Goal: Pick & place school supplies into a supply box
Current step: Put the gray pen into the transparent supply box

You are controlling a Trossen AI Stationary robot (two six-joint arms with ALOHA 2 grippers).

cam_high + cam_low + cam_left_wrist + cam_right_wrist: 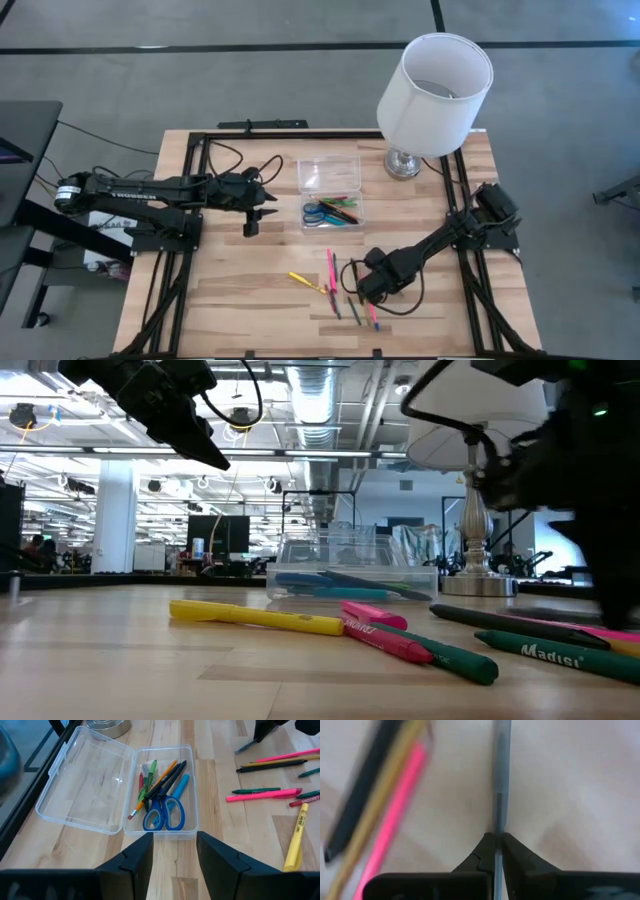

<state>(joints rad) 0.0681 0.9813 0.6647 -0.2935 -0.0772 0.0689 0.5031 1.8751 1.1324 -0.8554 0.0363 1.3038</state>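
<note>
Where right gripper (498,851) sits low on bench (240,290), jaws clamped on thin grey-blue pen (500,770), far end cut off. Left gripper (173,851) jaws apart, near supply box (191,790); box contents overlap.

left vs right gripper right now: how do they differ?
The left gripper has its fingers spread and empty; the right gripper is shut on a thin grey pen. The left gripper hangs above the table beside the clear supply box; the right gripper is down at the tabletop among the loose pens. Both have dark two-finger jaws.
</note>
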